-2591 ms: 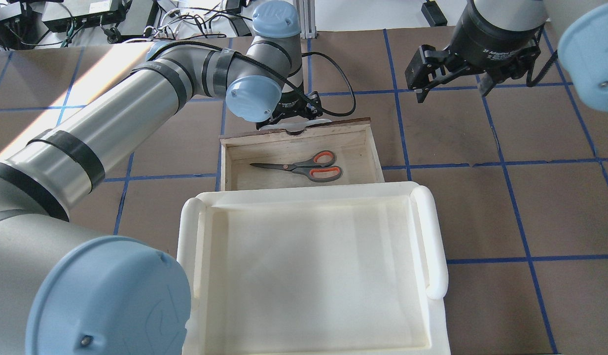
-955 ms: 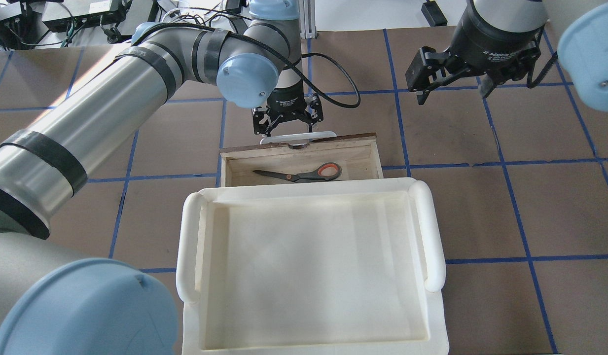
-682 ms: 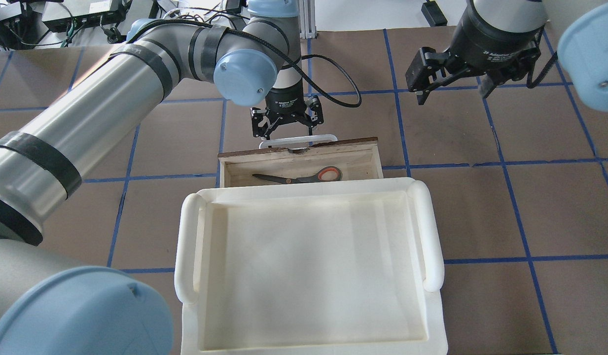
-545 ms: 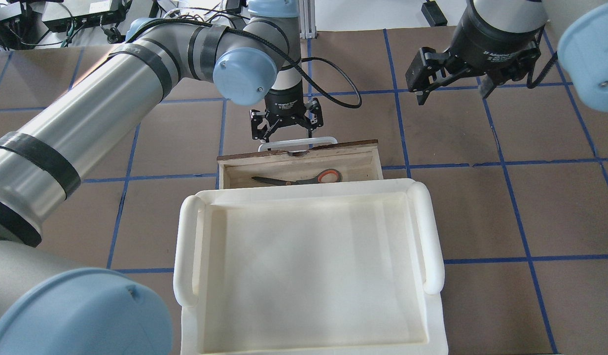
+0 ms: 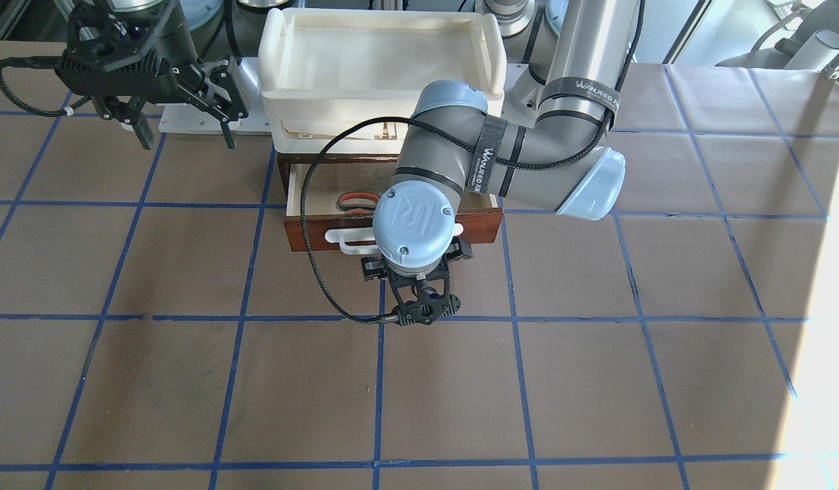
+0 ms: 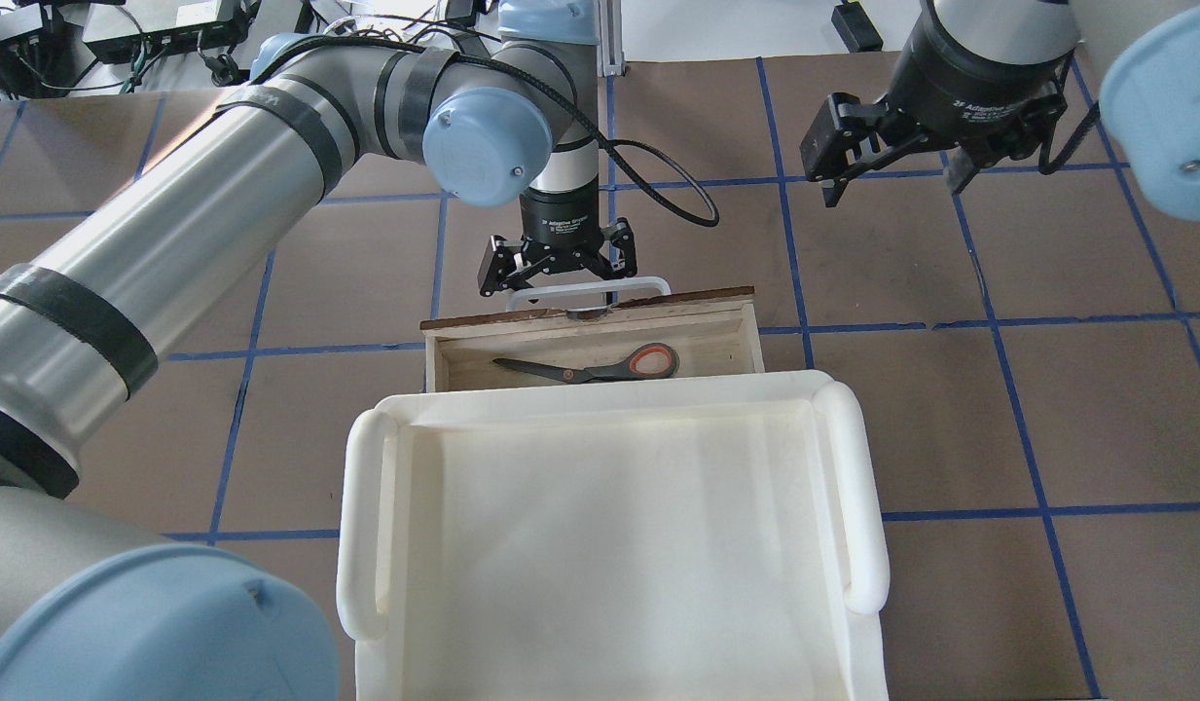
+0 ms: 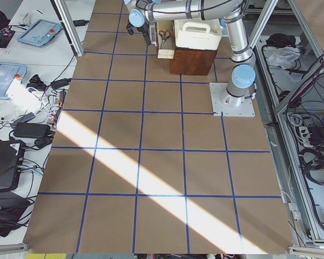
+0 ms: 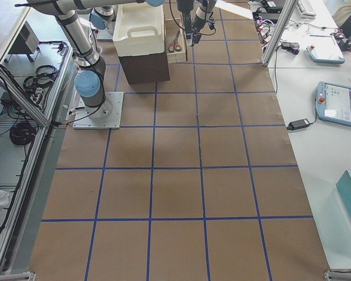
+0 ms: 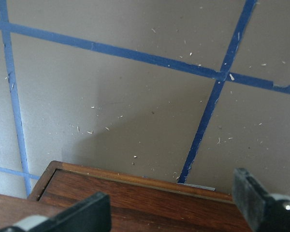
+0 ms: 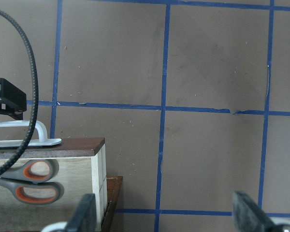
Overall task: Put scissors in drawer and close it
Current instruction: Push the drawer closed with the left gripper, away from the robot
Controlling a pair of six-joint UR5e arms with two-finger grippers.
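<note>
The scissors [image 6: 590,366] lie flat in the drawer [image 6: 726,336], blades to the view's left, one orange-red loop showing. They also show in the right wrist view [image 10: 31,181]. The drawer is partly slid in under the cream tray. Its dark wood front [image 6: 697,295] carries the white bar handle [image 6: 648,284]. My left gripper [image 6: 551,282] is open, its fingers [image 9: 82,215] spread wide right at the handle on the drawer's far side. My right gripper [image 6: 891,180] is open and empty, raised at the far right, away from the drawer.
The cream-white plastic tray [image 6: 857,506] sits on the dark wood cabinet [image 5: 385,163] that houses the drawer. The left arm's black cable [image 6: 672,200] loops above the table beyond the drawer. The brown table [image 6: 1047,409] has blue tape lines.
The drawer has slid further in under the tray, and now less of the scissors shows. My left gripper has followed the handle toward the tray. The right gripper has not moved.
</note>
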